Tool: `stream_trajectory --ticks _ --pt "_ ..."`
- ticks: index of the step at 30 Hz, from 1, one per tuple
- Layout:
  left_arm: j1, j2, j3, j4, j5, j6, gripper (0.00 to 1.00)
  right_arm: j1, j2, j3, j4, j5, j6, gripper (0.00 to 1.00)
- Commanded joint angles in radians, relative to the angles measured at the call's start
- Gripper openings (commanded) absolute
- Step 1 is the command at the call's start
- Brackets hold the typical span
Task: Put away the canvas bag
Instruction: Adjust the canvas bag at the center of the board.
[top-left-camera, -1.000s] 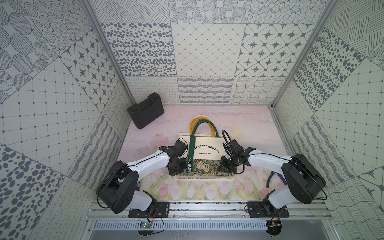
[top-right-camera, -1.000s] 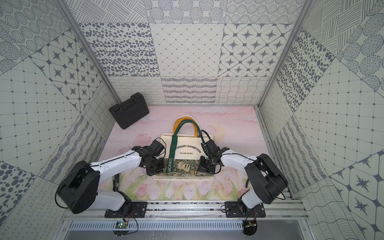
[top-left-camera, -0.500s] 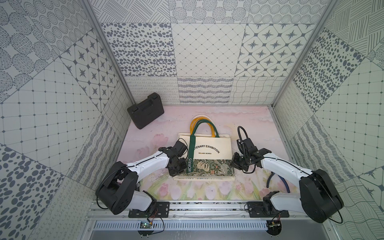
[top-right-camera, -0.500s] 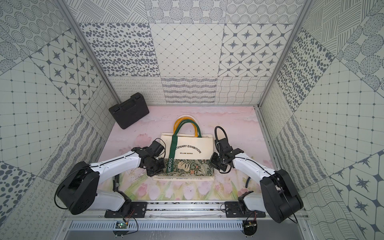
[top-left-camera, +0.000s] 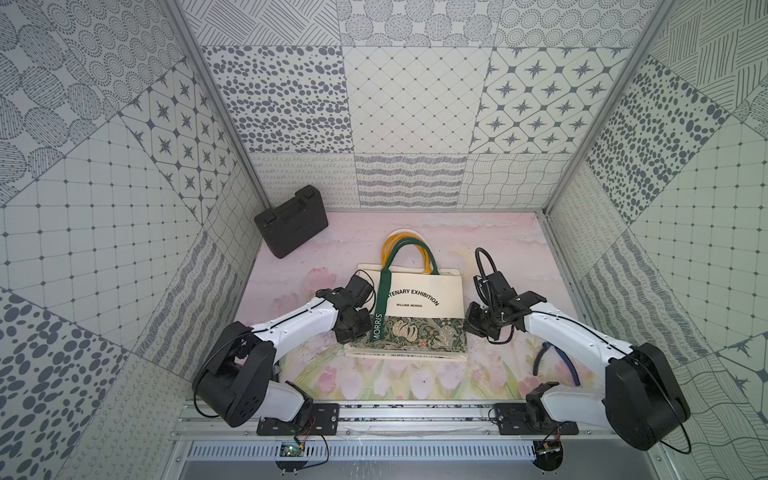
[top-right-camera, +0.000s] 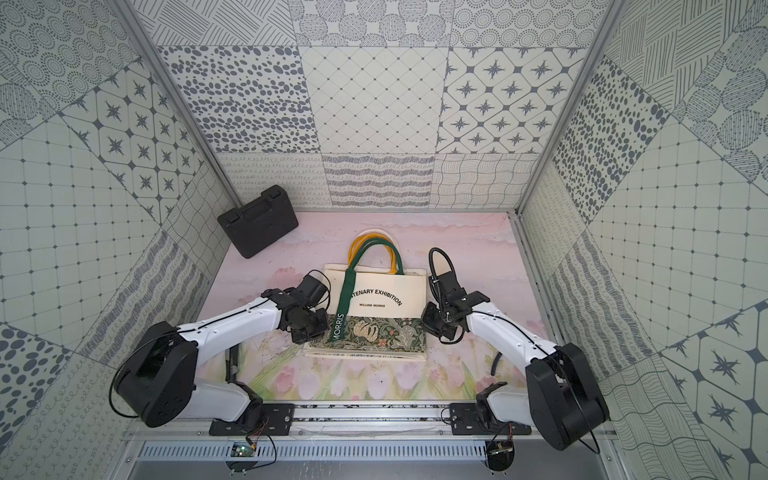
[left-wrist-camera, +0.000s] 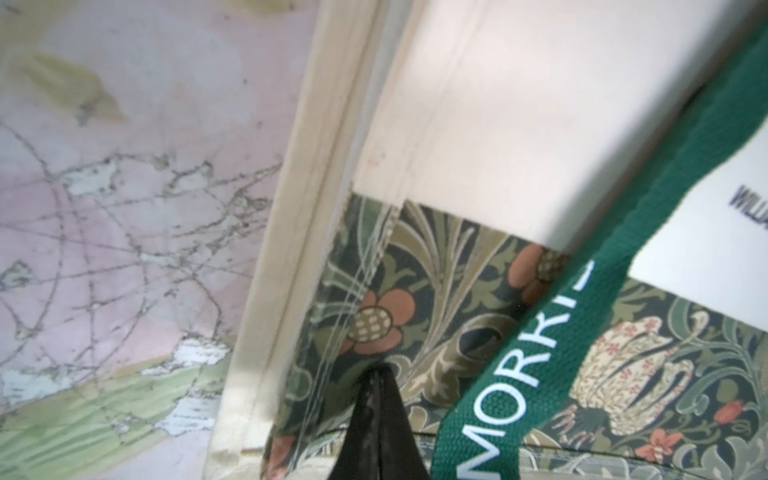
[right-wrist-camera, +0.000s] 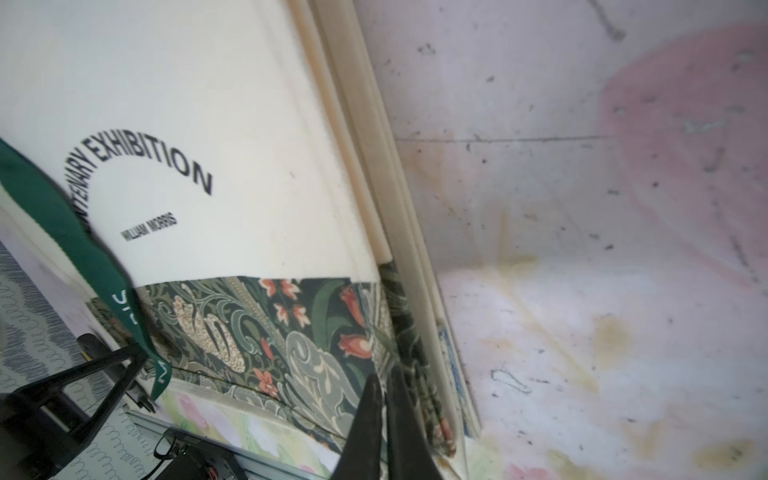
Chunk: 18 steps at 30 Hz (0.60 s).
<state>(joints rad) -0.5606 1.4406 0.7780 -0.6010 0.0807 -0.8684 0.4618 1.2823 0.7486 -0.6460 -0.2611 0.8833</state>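
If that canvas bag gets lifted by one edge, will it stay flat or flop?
Probably floppy: the canvas bag lies flat in thin layers, so a lifted edge should sag. Its green strap drapes loosely and may dangle or snag.

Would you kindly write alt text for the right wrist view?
The shut right gripper sits at the floral side edge of a cream canvas bag printed EXHIBITION, crossed by a green strap, lying on a pink tabletop.
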Motion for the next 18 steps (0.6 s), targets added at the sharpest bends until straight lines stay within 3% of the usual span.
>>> stream_trajectory --ticks 1,6,13,18 --pt "0.024 0.072 -0.008 0.049 -0.103 0.075 0.0 0.048 0.001 0.049 0.021 -0.002 0.018 0.09" --pt "0.024 0.049 0.003 0.062 -0.079 0.071 0.0 0.086 0.135 0.057 0.077 -0.036 0.022 0.08" --pt "0.027 -0.019 0.116 0.006 -0.064 0.108 0.0 0.086 0.22 0.027 0.09 0.04 0.021 0.08" --pt "0.069 0.065 0.155 0.044 -0.035 0.166 0.0 0.092 0.224 0.06 0.083 0.033 0.019 0.08"
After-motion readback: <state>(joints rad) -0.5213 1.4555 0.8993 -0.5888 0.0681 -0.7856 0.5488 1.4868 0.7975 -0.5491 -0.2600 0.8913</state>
